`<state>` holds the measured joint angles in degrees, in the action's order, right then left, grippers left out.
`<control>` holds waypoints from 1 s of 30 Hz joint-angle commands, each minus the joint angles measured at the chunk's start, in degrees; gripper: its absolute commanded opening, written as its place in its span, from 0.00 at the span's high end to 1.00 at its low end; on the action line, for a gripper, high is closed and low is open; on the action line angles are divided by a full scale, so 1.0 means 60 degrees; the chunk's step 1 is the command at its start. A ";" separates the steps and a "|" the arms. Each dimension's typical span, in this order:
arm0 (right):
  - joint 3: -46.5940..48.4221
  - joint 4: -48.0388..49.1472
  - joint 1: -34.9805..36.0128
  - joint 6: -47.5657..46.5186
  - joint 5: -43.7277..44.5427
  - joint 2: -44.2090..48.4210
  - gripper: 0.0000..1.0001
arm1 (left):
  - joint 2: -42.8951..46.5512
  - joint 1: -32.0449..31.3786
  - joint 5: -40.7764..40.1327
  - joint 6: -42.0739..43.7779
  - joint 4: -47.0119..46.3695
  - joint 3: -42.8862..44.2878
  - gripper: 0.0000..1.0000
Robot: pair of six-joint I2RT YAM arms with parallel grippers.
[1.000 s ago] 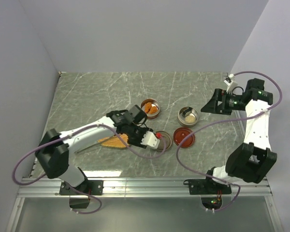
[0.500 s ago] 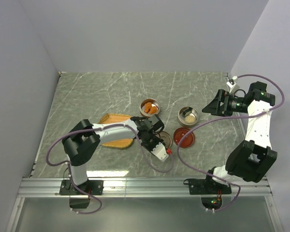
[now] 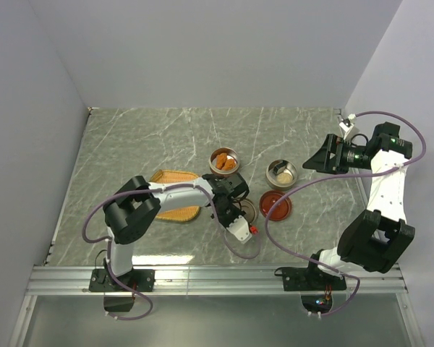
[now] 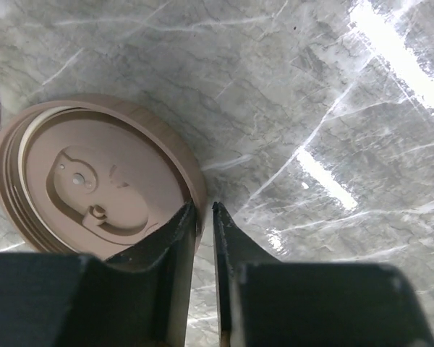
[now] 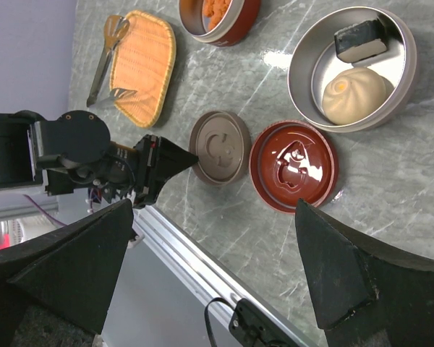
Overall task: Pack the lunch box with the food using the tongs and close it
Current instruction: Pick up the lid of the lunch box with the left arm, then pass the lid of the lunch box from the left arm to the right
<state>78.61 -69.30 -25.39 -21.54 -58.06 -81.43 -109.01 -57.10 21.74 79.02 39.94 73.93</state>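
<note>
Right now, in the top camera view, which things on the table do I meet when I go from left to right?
woven tray → bowl of nuggets → red lid

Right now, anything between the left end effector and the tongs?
Nothing upright. The left end effector pinches the brown lid's rim; the tongs lie along the woven tray's edge farthest from it, so only bare table and that tray lie between.
</note>
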 commanded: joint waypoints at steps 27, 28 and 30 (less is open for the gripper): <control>0.2045 0.2392 -0.0105 0.2680 -0.0736 0.1222 0.00 | 0.2421 0.2364 0.5470 -0.5330 0.3319 0.4125 1.00; 0.2016 0.2612 -0.0105 0.2841 -0.1042 0.1382 0.00 | 0.2480 0.2557 0.6199 -0.5740 0.3173 0.4404 1.00; 0.1680 0.3504 -0.0105 0.3512 -0.1468 0.1588 0.00 | 0.2844 0.3068 0.6892 -0.7203 0.2009 0.4685 1.00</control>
<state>88.31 -57.54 -25.65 -7.73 -61.63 -74.76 -96.92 -41.98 49.04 48.42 56.29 98.26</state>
